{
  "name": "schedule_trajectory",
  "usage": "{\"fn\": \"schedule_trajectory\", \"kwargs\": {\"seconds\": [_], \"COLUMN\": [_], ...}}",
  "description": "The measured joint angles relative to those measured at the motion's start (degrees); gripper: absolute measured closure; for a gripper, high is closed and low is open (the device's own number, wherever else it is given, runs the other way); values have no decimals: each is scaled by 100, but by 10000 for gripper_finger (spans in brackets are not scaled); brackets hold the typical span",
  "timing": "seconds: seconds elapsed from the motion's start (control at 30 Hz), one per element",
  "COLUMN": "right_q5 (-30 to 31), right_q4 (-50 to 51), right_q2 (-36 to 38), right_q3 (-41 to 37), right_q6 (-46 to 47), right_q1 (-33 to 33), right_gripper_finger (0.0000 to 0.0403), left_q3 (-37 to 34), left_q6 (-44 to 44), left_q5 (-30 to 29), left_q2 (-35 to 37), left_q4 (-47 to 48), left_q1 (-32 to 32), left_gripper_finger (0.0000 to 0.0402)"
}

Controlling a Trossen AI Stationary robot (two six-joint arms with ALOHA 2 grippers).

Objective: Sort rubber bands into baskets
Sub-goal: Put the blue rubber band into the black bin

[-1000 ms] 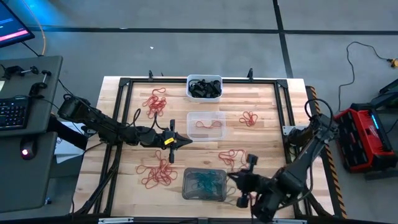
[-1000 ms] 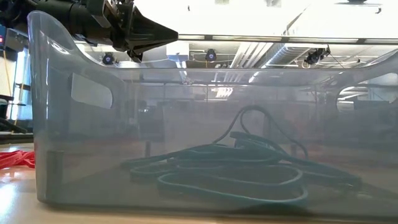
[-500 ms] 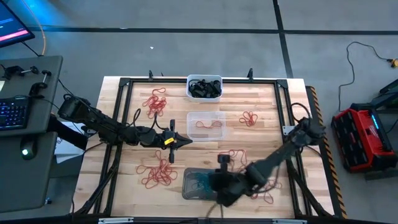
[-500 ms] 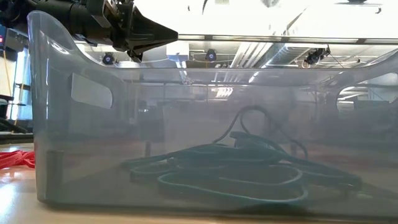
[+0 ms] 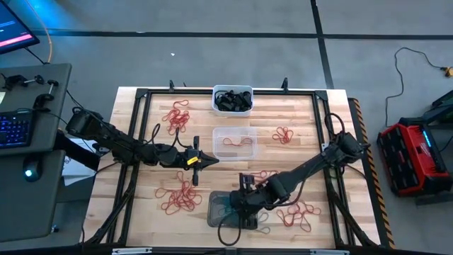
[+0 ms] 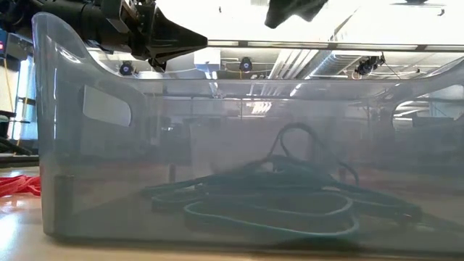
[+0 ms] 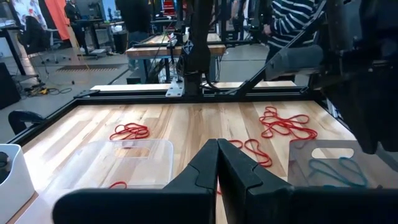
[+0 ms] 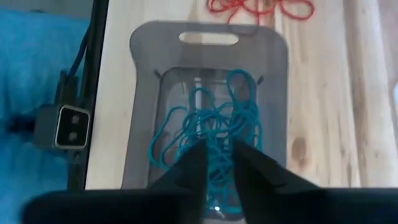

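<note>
- The right gripper has swung left over the translucent grey plastic basket at the desk's near edge, jaws now parted.
- Thin blue-teal rubber bands lie inside; that drop looks done.
- The left gripper, jaws closed, waits mid-desk.

— Left arm?
— Stretched level over mid-counter, left gripper with jaws closed to a point.
— Right arm?
— Reaching across, right gripper pointing down, jaws slightly parted.
</note>
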State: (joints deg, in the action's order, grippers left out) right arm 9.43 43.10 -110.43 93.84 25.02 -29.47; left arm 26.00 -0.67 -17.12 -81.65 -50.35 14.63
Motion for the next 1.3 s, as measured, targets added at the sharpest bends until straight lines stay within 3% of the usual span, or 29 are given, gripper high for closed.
{"fn": "schedule_trajectory", "kwargs": {"seconds": [0.17,0.27,0.47,0.73,1.03,1.3], "right_q5": [-46,113,469,530,-256,-446], "right_q4": [300,759,1686,1852,794,-509], "right_q2": [0,10,54,55,50,50], "right_q3": [133,419,651,-89,-1555,-2434], "right_q6": [83,268,1307,2770,2383,1630], "right_q1": [-132,-365,-1106,-1646,-1309,-1008], "right_gripper_finger": [245,224,267,283,283,284], "left_q3": [0,0,0,0,0,0], "left_q6": [-2,-62,-16,31,57,60], "left_q5": [0,0,0,0,0,0], "left_q2": [0,0,0,0,0,1], "left_q4": [0,0,17,33,33,33], "left_q1": [2,2,1,0,0,2], "left_gripper_finger": [402,402,402,401,402,401]}}
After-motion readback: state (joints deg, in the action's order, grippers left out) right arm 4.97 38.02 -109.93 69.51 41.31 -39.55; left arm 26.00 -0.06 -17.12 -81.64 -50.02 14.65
